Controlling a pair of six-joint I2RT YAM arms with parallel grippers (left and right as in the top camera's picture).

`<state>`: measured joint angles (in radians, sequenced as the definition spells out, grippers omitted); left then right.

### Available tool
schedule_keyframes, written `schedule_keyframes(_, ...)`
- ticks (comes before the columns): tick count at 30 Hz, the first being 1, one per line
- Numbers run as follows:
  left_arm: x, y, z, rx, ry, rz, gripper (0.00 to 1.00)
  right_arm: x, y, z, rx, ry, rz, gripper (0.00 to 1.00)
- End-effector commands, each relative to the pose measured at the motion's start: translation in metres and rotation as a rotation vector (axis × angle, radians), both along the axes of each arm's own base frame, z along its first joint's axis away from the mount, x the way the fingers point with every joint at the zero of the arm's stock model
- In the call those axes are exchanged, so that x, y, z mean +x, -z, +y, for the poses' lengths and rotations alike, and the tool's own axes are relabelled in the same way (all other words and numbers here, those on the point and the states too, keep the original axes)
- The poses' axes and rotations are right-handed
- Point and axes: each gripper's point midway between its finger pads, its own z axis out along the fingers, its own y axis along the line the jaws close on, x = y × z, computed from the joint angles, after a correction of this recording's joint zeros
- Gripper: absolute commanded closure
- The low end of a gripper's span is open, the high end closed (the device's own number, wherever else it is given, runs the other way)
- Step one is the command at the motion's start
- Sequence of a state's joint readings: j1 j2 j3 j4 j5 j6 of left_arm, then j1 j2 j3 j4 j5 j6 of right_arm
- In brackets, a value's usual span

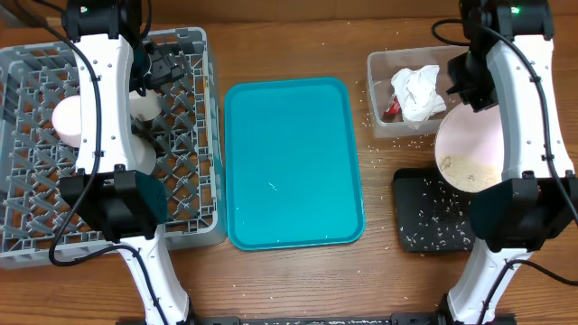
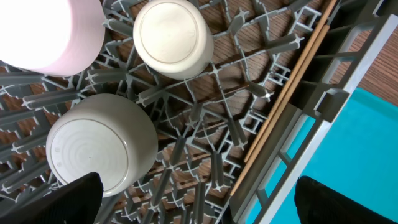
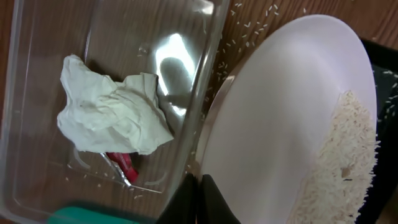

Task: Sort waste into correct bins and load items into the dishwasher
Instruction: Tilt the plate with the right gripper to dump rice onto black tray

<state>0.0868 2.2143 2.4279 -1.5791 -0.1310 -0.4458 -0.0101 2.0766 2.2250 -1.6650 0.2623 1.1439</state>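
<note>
My right gripper (image 3: pixel 202 186) is shut on the rim of the pale pink dinner plate (image 1: pixel 470 144), holding it tilted above the black tray (image 1: pixel 424 217). Rice grains (image 3: pixel 342 162) are piled on the plate's lower side, and more lie on the tray. The clear tub (image 1: pixel 379 90) holds the crumpled napkin (image 3: pixel 112 112) and the red-and-white wrapper (image 3: pixel 121 165). My left gripper (image 2: pixel 196 199) is open and empty over the grey dish rack (image 1: pixel 36 181). In the rack are an upturned white cup (image 2: pixel 173 37), an upturned grey bowl (image 2: pixel 99 143) and a pale pink bowl (image 1: pixel 68 117).
The teal serving tray (image 1: pixel 293 162) lies between the rack and the bins. Wooden chopsticks (image 2: pixel 292 81) lie along the rack's edge near the teal tray. Loose rice grains (image 1: pixel 370 135) are scattered on the table around the tub.
</note>
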Motion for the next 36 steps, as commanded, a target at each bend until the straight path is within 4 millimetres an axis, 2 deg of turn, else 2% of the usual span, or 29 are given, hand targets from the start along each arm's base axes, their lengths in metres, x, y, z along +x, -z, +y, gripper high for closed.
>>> schedule_keyframes(1,-0.001,-0.010,-0.002,-0.007,0.001,-0.025,0.00,-0.003,-0.015,-0.010,0.080,0.006,-0.053,0.97)
schedule_keyframes(6,-0.001,-0.010,-0.002,-0.007,0.001,-0.025,0.00,-0.007,-0.009,-0.018,0.143,0.024,-0.038,0.97)
schedule_keyframes(11,0.000,-0.010,-0.002,-0.007,0.001,-0.026,0.00,-0.003,0.004,-0.019,0.247,-0.002,-0.049,0.97)
schedule_keyframes(17,-0.001,-0.010,-0.002,-0.007,0.001,-0.025,0.00,-0.010,0.014,-0.024,0.323,0.027,-0.031,0.97)
schedule_keyframes(26,0.000,-0.010,-0.002,-0.007,0.001,-0.027,0.00,-0.021,-0.003,-0.033,0.388,-0.016,-0.074,0.97)
schedule_keyframes(31,0.000,-0.010,-0.002,-0.007,0.001,-0.027,0.00,-0.020,-0.009,-0.029,0.467,-0.076,-0.109,0.97)
schedule_keyframes(36,0.000,-0.010,-0.002,-0.007,0.001,-0.026,0.00,-0.023,-0.001,-0.027,0.523,-0.080,-0.104,0.96)
